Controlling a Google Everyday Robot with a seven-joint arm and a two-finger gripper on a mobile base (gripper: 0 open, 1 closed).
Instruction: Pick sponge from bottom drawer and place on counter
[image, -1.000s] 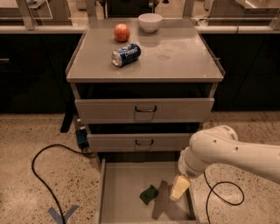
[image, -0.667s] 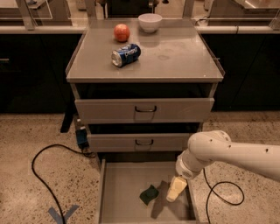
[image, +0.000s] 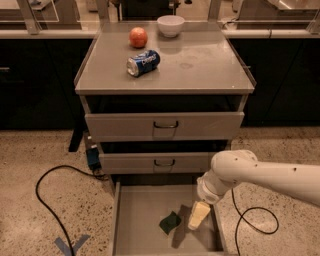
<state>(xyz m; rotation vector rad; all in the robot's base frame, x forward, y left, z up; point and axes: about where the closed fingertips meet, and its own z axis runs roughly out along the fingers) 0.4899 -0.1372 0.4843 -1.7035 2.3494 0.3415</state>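
The dark green sponge lies flat on the floor of the open bottom drawer, near its middle. My gripper, with pale yellowish fingers, hangs from the white arm coming in from the right. It points down into the drawer just right of the sponge, close to it. The counter is the grey cabinet top above.
On the counter lie a blue soda can on its side, a red apple and a white bowl. Two shut grey drawers sit above the open one. Black cables run on the floor at left and right.
My gripper and arm have shifted slightly left, closer to the sponge. The sponge has not moved.
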